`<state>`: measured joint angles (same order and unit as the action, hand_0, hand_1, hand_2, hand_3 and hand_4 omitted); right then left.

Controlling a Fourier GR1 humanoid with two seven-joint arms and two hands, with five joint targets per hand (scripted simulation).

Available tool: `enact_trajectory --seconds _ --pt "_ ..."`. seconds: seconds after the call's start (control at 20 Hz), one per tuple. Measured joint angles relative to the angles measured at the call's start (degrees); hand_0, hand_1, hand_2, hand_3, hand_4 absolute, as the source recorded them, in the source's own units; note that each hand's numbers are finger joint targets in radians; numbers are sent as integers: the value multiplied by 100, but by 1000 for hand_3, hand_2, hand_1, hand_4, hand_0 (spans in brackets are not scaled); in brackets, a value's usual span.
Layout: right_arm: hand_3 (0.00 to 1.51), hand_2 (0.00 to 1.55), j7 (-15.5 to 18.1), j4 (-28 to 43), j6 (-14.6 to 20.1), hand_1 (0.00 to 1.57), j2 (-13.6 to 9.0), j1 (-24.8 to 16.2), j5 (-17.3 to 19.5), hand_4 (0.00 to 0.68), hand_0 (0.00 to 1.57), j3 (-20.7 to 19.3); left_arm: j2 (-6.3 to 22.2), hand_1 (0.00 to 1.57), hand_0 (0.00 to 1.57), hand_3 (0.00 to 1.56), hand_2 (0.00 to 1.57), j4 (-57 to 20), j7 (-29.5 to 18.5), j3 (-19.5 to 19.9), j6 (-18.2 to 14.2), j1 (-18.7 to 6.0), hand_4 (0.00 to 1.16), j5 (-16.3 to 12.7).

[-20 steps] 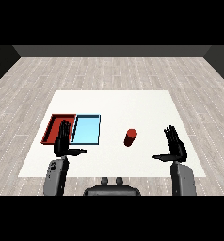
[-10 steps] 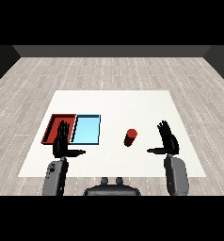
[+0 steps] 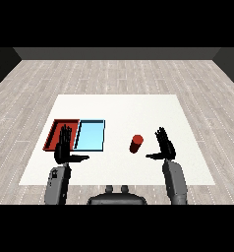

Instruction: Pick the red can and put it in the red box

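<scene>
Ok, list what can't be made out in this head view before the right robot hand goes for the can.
- Red rectangular tray: its near right part is hidden behind the open left robot hand.
- Small red cylindrical can: too small to read any label or top detail.
- Right robot hand: apart from the can, but how high it sits above the white table cannot be judged.
- Light blue rectangular tray: wall height unclear.

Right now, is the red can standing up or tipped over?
Upright. The red can stands on the white table, its round top facing up, untouched beside the right robot hand.
</scene>
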<state>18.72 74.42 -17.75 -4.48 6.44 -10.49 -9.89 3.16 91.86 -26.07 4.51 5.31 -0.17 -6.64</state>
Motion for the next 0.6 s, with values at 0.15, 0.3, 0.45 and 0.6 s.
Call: enact_trajectory --seconds 0.15,0.3,0.45,0.6 --pt "0 0 -116 -18 101 0 70 68 -35 0 0 76 -23 0 0 0 0 173 65 -55 12 150 0 5" --pt "0 0 -12 -291 152 0 123 167 -20 0 0 122 -7 0 0 0 0 304 220 -49 -11 110 0 -13" --pt "0 0 115 -228 213 0 267 -14 6 0 0 313 -34 0 0 0 0 124 112 -33 -33 1 0 23" --pt "0 0 152 -373 210 0 315 34 -46 0 0 359 -65 0 0 0 0 98 65 -74 0 39 0 24"
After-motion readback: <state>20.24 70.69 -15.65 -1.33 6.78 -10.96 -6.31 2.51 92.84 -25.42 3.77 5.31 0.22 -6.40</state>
